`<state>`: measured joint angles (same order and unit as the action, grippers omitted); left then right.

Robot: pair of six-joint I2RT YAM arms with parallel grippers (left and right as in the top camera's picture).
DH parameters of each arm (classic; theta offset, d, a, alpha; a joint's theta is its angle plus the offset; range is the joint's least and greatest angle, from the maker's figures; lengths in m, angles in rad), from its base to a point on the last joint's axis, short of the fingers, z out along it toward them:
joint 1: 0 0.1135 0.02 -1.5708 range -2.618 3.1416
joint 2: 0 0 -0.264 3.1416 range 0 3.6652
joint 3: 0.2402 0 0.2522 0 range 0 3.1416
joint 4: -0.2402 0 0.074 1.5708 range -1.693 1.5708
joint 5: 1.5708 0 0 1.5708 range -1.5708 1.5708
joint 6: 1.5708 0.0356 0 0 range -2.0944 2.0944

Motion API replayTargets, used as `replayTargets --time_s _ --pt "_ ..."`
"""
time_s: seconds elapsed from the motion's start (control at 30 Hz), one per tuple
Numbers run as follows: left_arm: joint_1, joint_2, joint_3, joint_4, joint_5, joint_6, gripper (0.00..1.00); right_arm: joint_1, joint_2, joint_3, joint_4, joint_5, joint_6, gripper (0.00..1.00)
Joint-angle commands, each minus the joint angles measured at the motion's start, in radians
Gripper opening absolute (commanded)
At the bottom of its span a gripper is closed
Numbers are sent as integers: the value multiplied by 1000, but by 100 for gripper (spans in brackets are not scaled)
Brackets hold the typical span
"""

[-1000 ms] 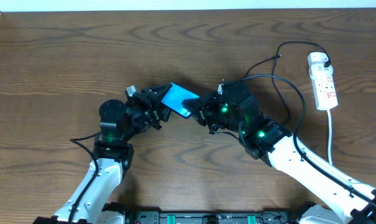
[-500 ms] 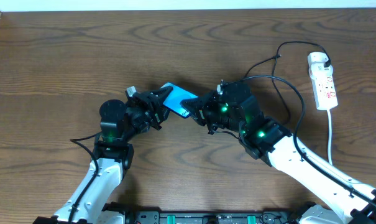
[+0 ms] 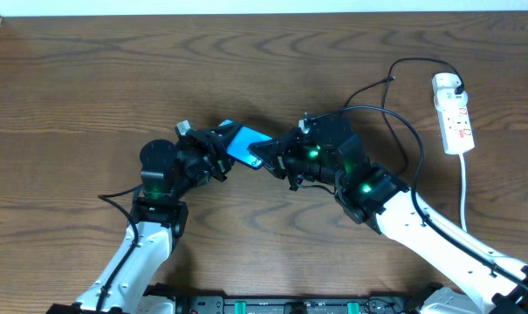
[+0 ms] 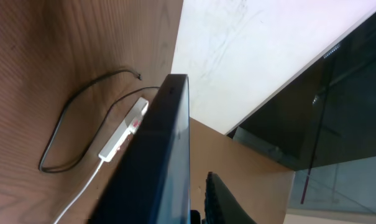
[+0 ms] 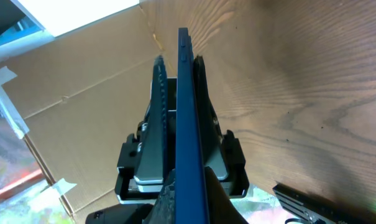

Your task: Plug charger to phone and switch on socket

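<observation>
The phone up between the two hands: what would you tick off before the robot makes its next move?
1. Right hand shut on the phone, holding it at a tilt: ok.
2. Left hand clamped on the phone: cannot tell; it sits either side of it.
3. Charger plugged into the phone: cannot tell; the cable runs behind the right arm.
4. Adapter seated in the socket: ok, it looks so.
5. Socket switched on: cannot tell.
</observation>
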<state>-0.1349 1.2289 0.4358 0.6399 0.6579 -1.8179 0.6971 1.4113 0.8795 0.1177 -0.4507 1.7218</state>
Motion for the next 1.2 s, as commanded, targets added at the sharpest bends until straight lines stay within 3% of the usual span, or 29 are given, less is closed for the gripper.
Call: replayTargets --time_s 0.0,0.27,0.33,0.67,0.77,0.87,0.97,1.17 --pt "-2 2 10 17 -19 18 15 18 -8 4 -4 -78 11 1" --pt "-2 2 10 17 -19 18 11 17 -8 4 -9 -67 -11 1" --pt "-2 2 10 16 -19 18 8 17 -8 4 -10 -64 -12 7" --pt "-2 3 10 -56 -43 38 7 13 -8 4 -9 -59 -89 29" --pt "-2 4 10 -130 -58 75 7 0 -8 4 -10 -48 -204 32" --pt "-2 4 10 -244 -85 74 7 -27 -8 4 -10 -48 -438 37" --pt "-2 5 10 -285 -127 74 7 -65 -8 4 -22 -49 -692 58" --pt "-2 6 10 -284 -229 74 7 -156 -9 4 -144 -3 -932 70"
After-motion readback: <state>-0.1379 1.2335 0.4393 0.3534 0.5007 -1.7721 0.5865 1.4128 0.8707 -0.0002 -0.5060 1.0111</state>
